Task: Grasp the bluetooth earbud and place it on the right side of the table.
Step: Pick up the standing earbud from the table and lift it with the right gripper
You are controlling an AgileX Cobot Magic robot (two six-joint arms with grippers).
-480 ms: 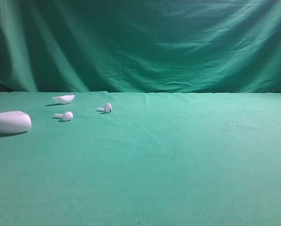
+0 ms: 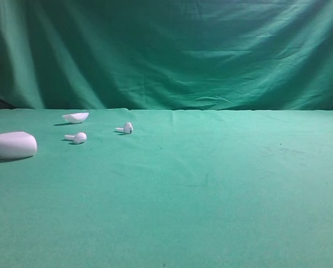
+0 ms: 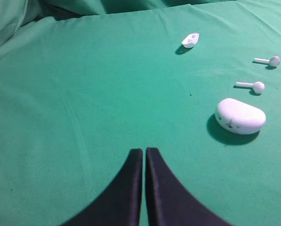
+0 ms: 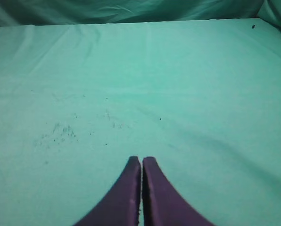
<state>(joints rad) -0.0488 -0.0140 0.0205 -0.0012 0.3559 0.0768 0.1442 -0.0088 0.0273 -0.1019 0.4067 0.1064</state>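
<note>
Nothing has shifted since the earlier frame. The green tabletop [image 2: 211,212] fills the lower half of the high view, under the draped green backdrop [image 2: 183,50]. At the far left edge lies the white oval case [image 2: 12,145]; a white half-shell [image 2: 76,117] sits up and right of it. The plain earbud [image 2: 77,137] lies between them, and the bluetooth earbud [image 2: 125,128] rests left of centre. My left tool [image 3: 144,153] and right tool [image 4: 141,161] are both pressed together, pinching nothing.
</note>
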